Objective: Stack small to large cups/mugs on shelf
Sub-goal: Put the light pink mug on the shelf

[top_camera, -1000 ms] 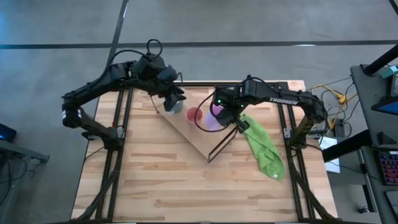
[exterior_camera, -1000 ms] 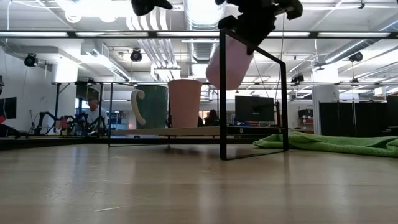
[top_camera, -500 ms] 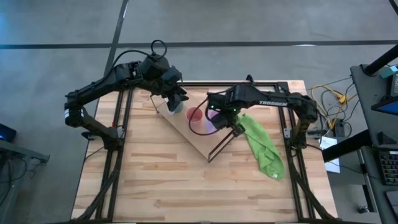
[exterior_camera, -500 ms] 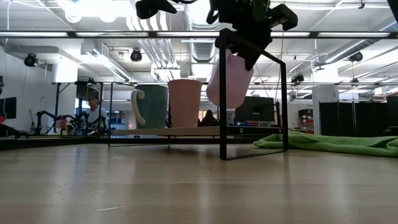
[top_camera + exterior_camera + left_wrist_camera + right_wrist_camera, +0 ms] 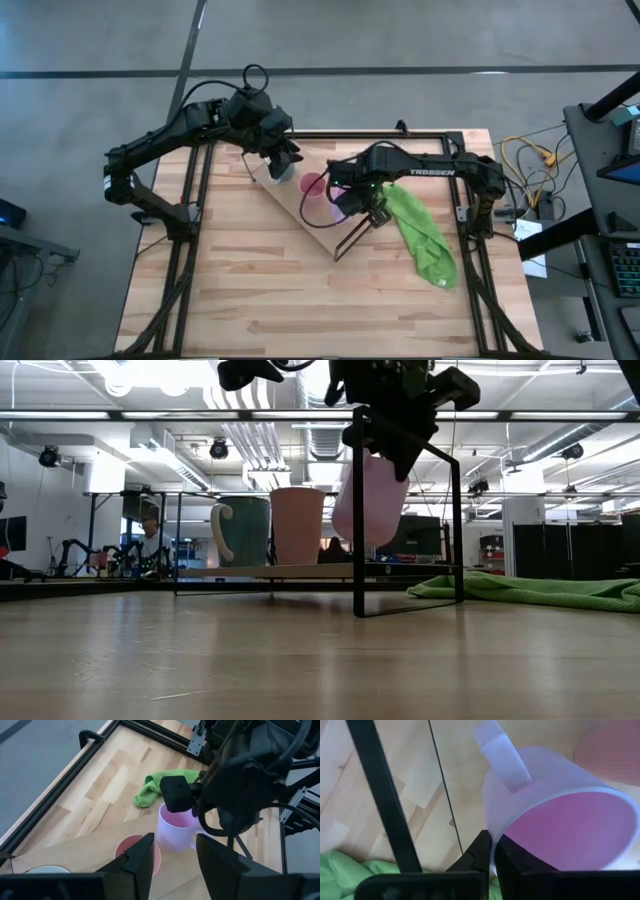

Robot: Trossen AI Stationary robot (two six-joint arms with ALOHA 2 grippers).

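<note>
We take the shelf (image 5: pixel 300 200) as landmark: a light-wood plank on black wire end frames, its long axis running diagonally across the table in the high view. Nearest the low camera, above the shelf's right end frame, the right gripper (image 5: pixel 492 851) has its fingers pinched on the rim of the lilac mug (image 5: pixel 368 500), which we see hanging tilted and clear of the plank, mouth up toward the gripper and handle, in the right wrist view, away from it. Farther along the plank stand the salmon-pink cup (image 5: pixel 297 525) and then the pale handled mug (image 5: pixel 241 530), both upright. Over that far end hovers the left gripper (image 5: pixel 174 851), fingers apart and empty. We judge two vessels placed and the third left to set down, though nesting order seems unsettled.
</note>
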